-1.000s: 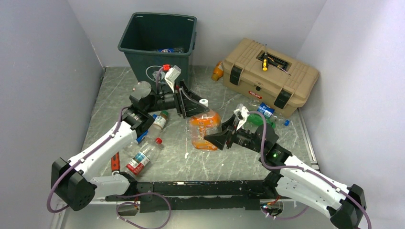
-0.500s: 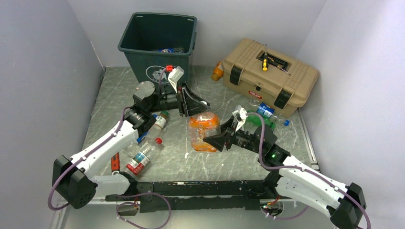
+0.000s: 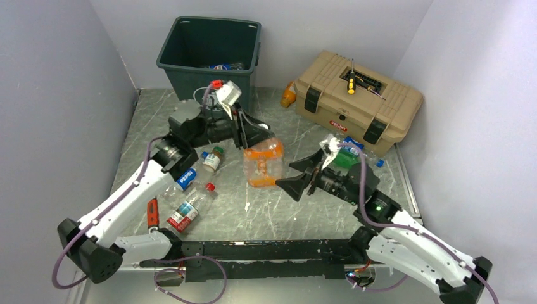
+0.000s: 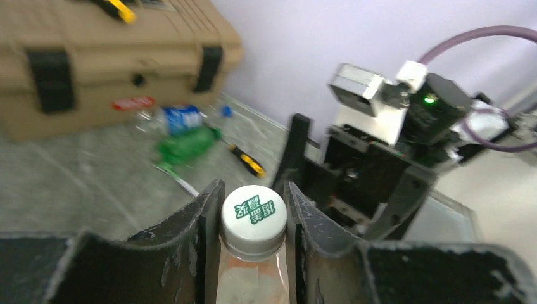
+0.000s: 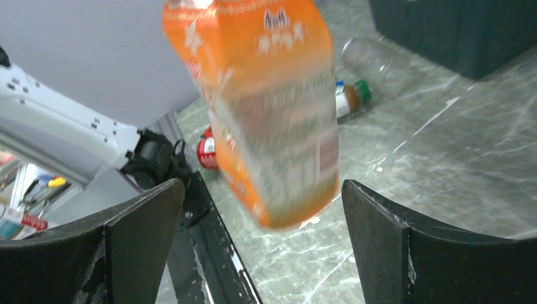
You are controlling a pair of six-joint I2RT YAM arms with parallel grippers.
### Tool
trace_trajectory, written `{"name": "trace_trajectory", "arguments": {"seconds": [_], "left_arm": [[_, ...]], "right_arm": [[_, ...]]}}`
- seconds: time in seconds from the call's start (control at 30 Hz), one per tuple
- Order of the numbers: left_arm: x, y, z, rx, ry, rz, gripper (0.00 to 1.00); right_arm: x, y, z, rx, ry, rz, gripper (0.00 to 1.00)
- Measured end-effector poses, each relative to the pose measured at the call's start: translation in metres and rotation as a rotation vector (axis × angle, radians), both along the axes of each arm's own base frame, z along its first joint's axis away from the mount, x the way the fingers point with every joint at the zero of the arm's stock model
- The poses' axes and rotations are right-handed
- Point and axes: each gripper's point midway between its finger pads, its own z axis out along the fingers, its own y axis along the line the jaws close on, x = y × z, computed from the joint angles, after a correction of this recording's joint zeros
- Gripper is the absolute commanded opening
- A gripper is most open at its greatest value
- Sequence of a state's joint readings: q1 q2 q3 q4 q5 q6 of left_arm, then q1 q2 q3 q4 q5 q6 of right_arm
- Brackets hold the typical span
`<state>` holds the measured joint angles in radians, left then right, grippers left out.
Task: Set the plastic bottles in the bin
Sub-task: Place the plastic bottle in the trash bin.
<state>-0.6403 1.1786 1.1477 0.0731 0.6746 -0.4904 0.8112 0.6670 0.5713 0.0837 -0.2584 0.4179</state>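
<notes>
Grey marbled tabletop, pale walls behind. Over it the left gripper is clamped on the neck of an orange bottle, whose white cap sits between the fingertips. The right gripper has its jaws wide apart, with the bottle's body hanging beyond their tips and touching neither. The dark green bin stands behind the left jaws.

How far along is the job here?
Done: at least one bottle in the bin. In hand: left gripper clamps the big orange bottle; right gripper open. Left: several bottles by the left arm, green bottle and small orange bottle near the toolbox.
</notes>
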Motion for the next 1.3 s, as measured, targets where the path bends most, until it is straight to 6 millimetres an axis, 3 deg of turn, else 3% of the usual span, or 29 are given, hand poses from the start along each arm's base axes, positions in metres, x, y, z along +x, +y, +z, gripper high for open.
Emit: {"name": "trace_trajectory", "arguments": {"seconds": [0.17,0.3,0.43,0.6,0.83,0.9,1.03,1.2,1.3], "left_arm": [[0.018,0.031,0.063,0.015,-0.233,0.213,0.00],[0.032,0.059,0.115,0.011,-0.406,0.387,0.00],[0.055,0.081,0.146,0.027,-0.534,0.557,0.00],[0.107,0.111,0.179,0.043,-0.679,0.795,0.00],[0.213,0.207,0.245,-0.083,-0.735,1.090,0.00],[0.233,0.220,0.246,-0.114,-0.736,1.114,0.00],[0.278,0.221,0.235,-0.126,-0.710,1.124,0.00],[0.334,0.223,0.167,0.010,-0.583,1.164,0.00],[0.357,0.224,0.125,0.101,-0.496,1.176,0.00]], "right_arm": [[0.000,-0.030,0.039,0.026,-0.039,-0.121,1.00],[-0.001,-0.052,0.044,0.037,-0.055,-0.201,1.00],[0.005,-0.070,0.030,0.042,-0.032,-0.301,1.00],[0.009,-0.083,0.000,0.097,0.011,-0.379,1.00],[0.012,-0.075,-0.043,0.080,0.116,-0.380,0.98],[0.012,-0.073,-0.046,0.075,0.130,-0.374,0.98],[0.010,-0.069,-0.049,0.071,0.143,-0.358,0.98],[0.009,-0.071,-0.046,0.086,0.133,-0.357,0.98],[0.008,-0.072,-0.046,0.092,0.129,-0.356,0.98]]}}
